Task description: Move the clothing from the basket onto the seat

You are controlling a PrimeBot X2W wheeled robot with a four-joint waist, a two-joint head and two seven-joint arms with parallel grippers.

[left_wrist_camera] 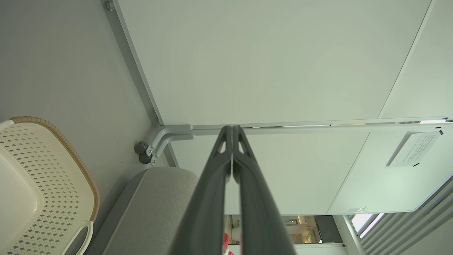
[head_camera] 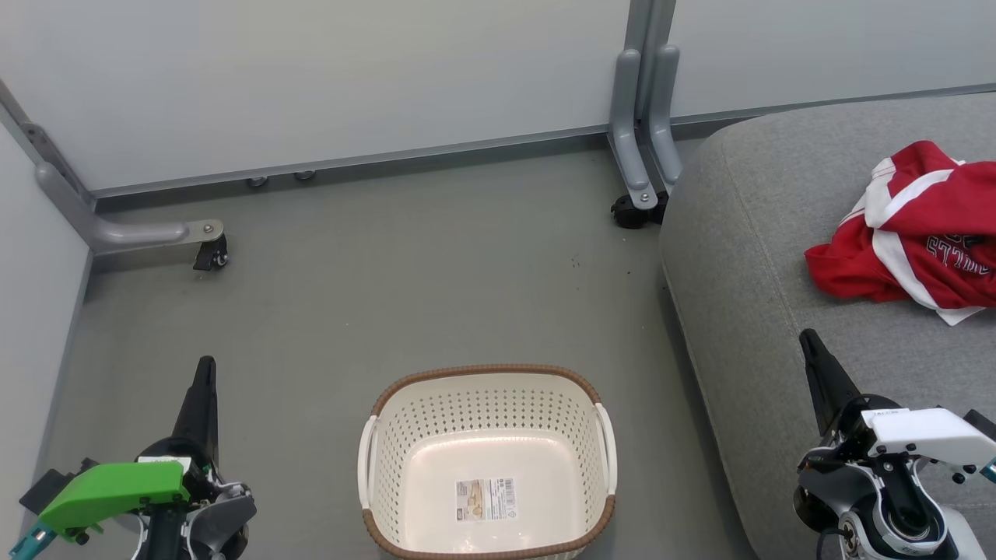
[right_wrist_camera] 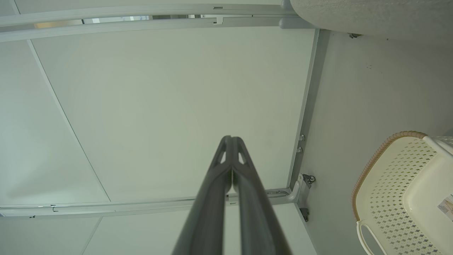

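The clothing (head_camera: pixel 918 233) lies in a crumpled red heap with white stripes and some white-outlined lettering, on the right part of the seat (head_camera: pixel 747 272) and running off the edge of the head view. Whether the heap is one garment or two cannot be told. It looks light, soft and limp, so it would probably sag and trail when lifted rather than hold its shape. It does not look fragile, though thin cloth could slip out of narrow fingers. A good place to take hold would be a raised fold near the top of the heap, pinching several layers at once instead of a flat single edge. The grey cushion under it is broad and gives plenty of room. The basket (head_camera: pixel 486 369) stands on the floor (head_camera: pixel 389 272) just beside the seat's front corner, with nothing in it but the label sticker (head_camera: pixel 486 498), so the move is still to be done. The left gripper (head_camera: pixel 206 364) hangs over the floor to the basket's left and the right gripper (head_camera: pixel 807 336) over the seat's near edge, well short of the heap. Both have their fingers pressed together and hold nothing.
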